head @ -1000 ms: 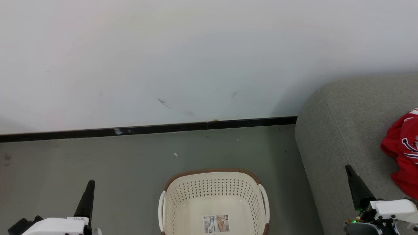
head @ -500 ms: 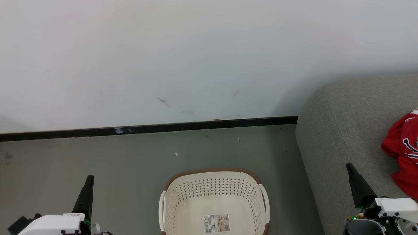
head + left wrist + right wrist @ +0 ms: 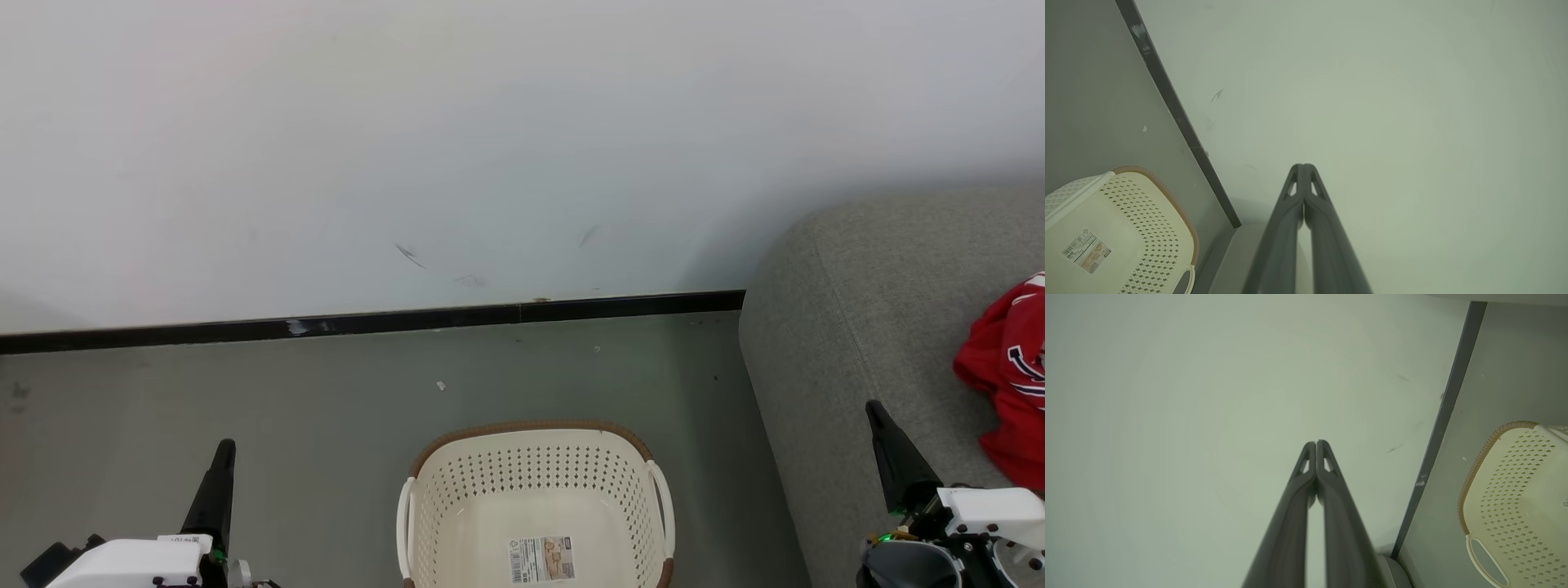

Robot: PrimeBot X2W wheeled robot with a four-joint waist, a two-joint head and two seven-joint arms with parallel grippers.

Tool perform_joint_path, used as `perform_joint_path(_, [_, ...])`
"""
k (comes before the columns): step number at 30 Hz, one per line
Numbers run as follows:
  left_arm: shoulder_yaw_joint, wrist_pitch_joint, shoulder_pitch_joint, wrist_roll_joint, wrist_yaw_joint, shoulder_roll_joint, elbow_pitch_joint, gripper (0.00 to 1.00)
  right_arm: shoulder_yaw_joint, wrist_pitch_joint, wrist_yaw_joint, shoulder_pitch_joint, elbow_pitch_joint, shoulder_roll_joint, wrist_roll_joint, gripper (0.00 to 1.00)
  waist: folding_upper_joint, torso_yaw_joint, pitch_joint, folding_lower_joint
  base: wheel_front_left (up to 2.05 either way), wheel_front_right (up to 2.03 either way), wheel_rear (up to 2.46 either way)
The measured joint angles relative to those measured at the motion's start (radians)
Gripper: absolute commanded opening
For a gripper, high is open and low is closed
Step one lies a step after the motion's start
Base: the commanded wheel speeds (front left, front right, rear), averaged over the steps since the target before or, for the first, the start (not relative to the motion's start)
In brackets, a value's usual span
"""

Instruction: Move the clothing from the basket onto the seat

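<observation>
The cream basket [image 3: 535, 482] stands on the floor at the bottom centre of the head view, holding nothing but the paper label [image 3: 540, 559] on its floor. Red clothing [image 3: 1008, 384] with white and navy marks lies on the grey seat [image 3: 849, 327] at the right edge. My left gripper [image 3: 224, 449] is shut with nothing in it, left of the basket. My right gripper [image 3: 875, 411] is shut too, over the seat's front, left of the clothing. In the wrist views the left gripper [image 3: 1303, 166] and the right gripper [image 3: 1316, 443] point at the wall, tips together.
A white wall [image 3: 490, 147] with a black skirting strip [image 3: 367, 322] runs behind the grey floor [image 3: 326, 408]. The basket's corner shows in the left wrist view [image 3: 1126, 228] and the right wrist view [image 3: 1515, 498].
Both grippers have shifted slightly. The basket and the clothing lie as before.
</observation>
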Motion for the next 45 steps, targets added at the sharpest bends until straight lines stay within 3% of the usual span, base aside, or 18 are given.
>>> perform_joint_path(45, [0.003,0.000,-0.002,0.000,-0.008,0.000,0.011,0.00,0.001,0.000,0.000,0.000,0.003,-0.002,0.000,0.00,0.0000,0.000,0.000,-0.0002,0.00,0.00,0.00])
